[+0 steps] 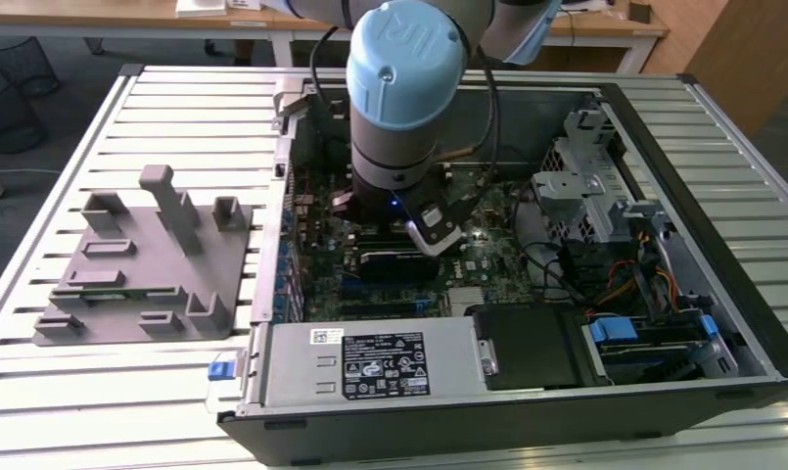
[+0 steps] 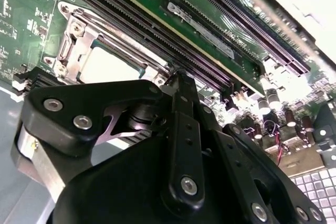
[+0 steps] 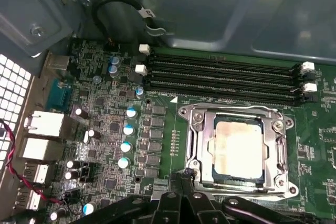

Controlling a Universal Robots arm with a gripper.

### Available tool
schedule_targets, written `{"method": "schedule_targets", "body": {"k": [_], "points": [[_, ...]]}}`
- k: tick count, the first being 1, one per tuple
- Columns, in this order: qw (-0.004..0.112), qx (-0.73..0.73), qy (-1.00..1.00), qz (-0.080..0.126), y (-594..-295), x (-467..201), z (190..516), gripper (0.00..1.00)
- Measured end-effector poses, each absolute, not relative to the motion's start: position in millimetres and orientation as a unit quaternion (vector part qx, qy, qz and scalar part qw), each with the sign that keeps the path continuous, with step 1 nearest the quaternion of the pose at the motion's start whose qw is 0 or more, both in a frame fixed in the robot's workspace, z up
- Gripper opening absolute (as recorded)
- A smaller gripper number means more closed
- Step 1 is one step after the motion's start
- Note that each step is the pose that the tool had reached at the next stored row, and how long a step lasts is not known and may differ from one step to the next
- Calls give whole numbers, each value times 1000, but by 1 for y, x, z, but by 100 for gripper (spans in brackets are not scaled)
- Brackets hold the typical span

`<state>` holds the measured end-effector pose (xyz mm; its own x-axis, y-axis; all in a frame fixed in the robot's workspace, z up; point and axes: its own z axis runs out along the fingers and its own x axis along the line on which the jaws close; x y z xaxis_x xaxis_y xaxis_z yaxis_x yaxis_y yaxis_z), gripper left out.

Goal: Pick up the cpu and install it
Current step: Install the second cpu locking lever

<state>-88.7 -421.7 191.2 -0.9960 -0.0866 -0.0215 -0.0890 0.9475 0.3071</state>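
Exterior view: the pale blue-capped arm reaches into the open black computer case point(image 1: 707, 127). First wrist view: the pale silver square cpu point(image 3: 239, 149) sits in its metal socket frame point(image 3: 191, 129), just beyond the black gripper point(image 3: 181, 179), whose fingers meet, holding nothing. Second wrist view: same arrangement.

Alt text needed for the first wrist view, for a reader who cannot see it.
The cpu lies flat in the metal socket frame on the green motherboard, with black memory slots alongside. The black gripper sits just beside the socket.
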Motion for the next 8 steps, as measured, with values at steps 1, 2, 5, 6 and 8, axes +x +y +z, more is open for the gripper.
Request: {"method": "schedule_targets", "body": {"k": [1, 2, 5, 6, 8], "points": [[4, -45, 987, 157, -422, -89, 191, 11], [4, -44, 987, 157, -422, -89, 190, 11], [4, -44, 986, 159, -422, -90, 189, 11], [4, -44, 986, 159, -422, -91, 189, 11], [4, -44, 986, 160, -422, -92, 188, 11]]}}
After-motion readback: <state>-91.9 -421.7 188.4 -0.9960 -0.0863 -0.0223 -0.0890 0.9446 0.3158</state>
